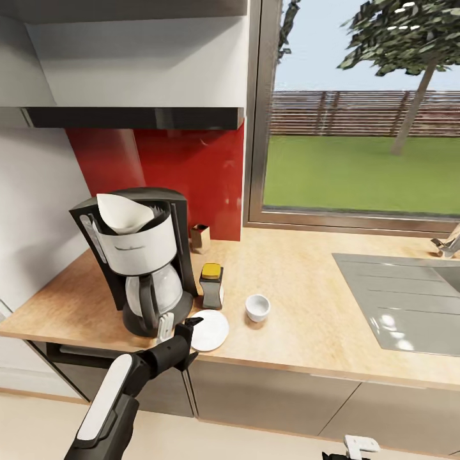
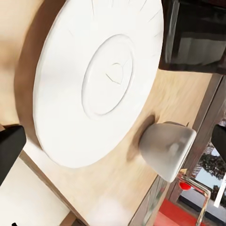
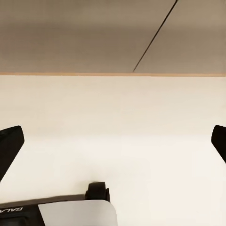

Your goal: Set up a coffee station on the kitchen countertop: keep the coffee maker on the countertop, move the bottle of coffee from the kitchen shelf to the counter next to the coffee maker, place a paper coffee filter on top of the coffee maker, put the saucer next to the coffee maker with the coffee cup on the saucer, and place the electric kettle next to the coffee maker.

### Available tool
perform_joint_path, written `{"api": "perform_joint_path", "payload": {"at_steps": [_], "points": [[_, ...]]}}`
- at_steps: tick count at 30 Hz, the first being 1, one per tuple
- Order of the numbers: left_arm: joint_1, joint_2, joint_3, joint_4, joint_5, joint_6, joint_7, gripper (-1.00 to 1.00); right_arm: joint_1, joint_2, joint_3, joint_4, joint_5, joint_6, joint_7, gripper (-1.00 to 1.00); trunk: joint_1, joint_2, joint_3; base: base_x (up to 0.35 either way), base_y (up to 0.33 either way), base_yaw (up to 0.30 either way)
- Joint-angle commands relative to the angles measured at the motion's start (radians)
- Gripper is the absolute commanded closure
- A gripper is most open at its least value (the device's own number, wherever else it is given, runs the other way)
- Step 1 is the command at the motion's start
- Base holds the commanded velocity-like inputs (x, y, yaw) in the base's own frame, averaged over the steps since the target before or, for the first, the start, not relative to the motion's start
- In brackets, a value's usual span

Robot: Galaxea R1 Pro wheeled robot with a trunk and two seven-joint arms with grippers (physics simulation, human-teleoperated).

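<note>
On the black-and-white drip coffee maker [image 1: 144, 255] I can see a faint line of script across its white filter housing, too small for me to read. In my right wrist view, part of a dark label reading "GAL" shows on the robot's own body at the frame edge.

The white paper coffee filter [image 1: 123, 213] sits open in the top of the coffee maker, and the glass carafe [image 1: 153, 291] stands in its base; I cannot tell whether either holds anything. The small bottle of coffee with a yellow lid [image 1: 211, 285] stands upright on the light wooden countertop [image 1: 306, 300] just beside the coffee maker; its label is not legible. A small brown open box [image 1: 200, 237] stands by the red backsplash [image 1: 185, 166] behind it.

The flat white round saucer [image 1: 208, 329] lies near the counter's front edge, bare on top. The small white coffee cup [image 1: 257, 307] stands on the countertop just beside the saucer, not on it, and looks empty from my head camera. In my left wrist view the saucer [image 2: 94, 80] and cup [image 2: 167, 148] lie close together.

My left gripper [image 1: 179, 326] hovers at the saucer's near edge, fingers apart and holding nothing. My right gripper [image 3: 113, 141] hangs low facing pale cabinet fronts, fingers spread wide, empty. A grey sink [image 1: 402, 300] lies at the right.
</note>
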Motion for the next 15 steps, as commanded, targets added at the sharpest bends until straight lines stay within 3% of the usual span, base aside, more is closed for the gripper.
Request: {"api": "perform_joint_path", "payload": {"at_steps": [1, 6, 15], "points": [[0.000, 0.000, 0.001, -0.001, 0.003, 0.002, 0.008, -1.00, -0.001, 0.000, -0.009, 0.001, 0.007, -0.004, 0.005, -1.00, 0.000, -0.001, -0.002, 0.000, 0.000, 0.000], [-0.001, 0.000, 0.001, -0.001, 0.003, 0.003, 0.008, -1.00, -0.001, 0.000, -0.009, 0.001, 0.007, -0.004, 0.005, -1.00, 0.000, -0.001, -0.002, -0.058, 0.054, 0.000], [-0.001, 0.000, 0.001, -0.001, 0.003, 0.004, 0.008, -1.00, -0.001, 0.000, -0.009, 0.001, 0.008, -0.004, 0.005, -1.00, 0.000, -0.001, -0.002, -0.157, 0.201, 0.000]]}}
